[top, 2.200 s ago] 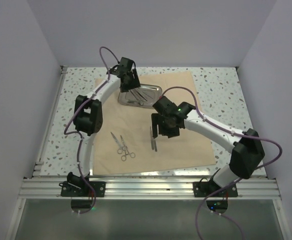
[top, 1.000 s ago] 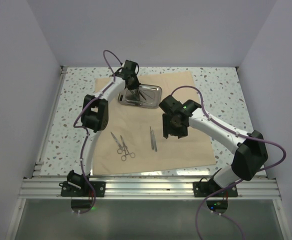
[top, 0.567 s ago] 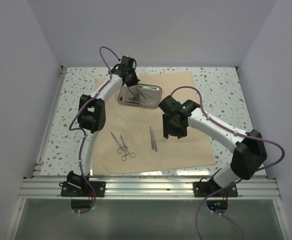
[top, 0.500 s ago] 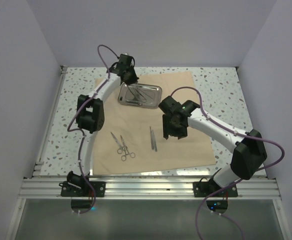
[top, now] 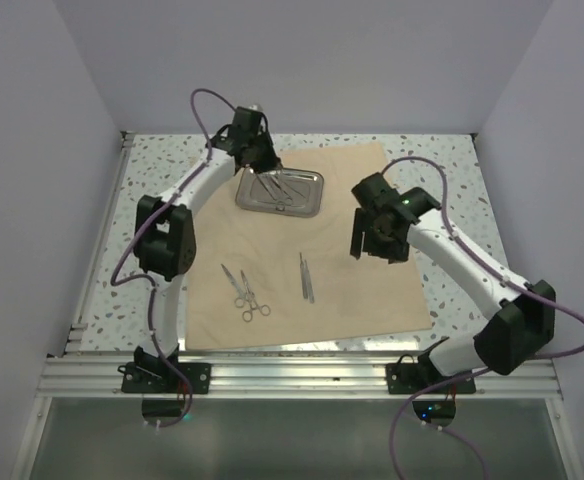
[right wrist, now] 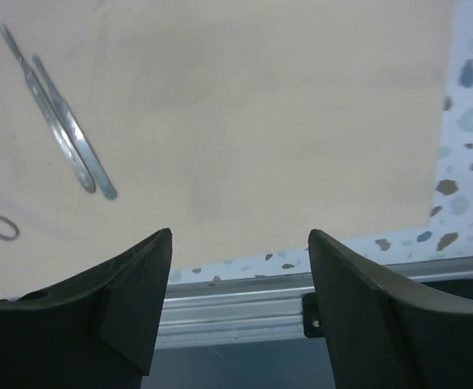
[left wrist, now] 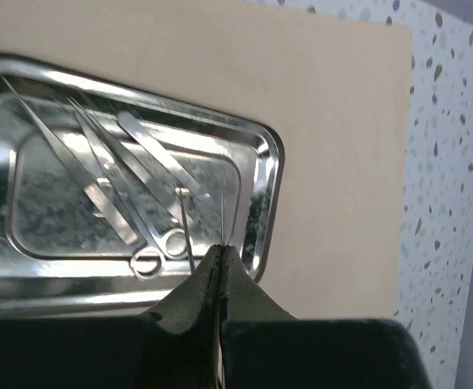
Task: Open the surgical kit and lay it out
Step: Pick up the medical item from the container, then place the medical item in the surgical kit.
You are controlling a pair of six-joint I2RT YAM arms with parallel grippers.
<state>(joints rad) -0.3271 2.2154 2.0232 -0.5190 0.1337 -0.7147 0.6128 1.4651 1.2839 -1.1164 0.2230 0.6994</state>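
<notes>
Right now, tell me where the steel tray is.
In the top view, the steel tray lies on the far-left part of the tan cloth, just beside the left gripper, with slim instruments inside.

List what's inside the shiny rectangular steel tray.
Several slim metal instruments lie in the shiny steel tray, one with ring handles. The shut left gripper hides part of its rim.

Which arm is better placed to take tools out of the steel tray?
Left. The left gripper sits over the shiny rectangular steel tray, apparently shut on a slim metal tool; the right gripper hangs open over tan cloth.
</notes>
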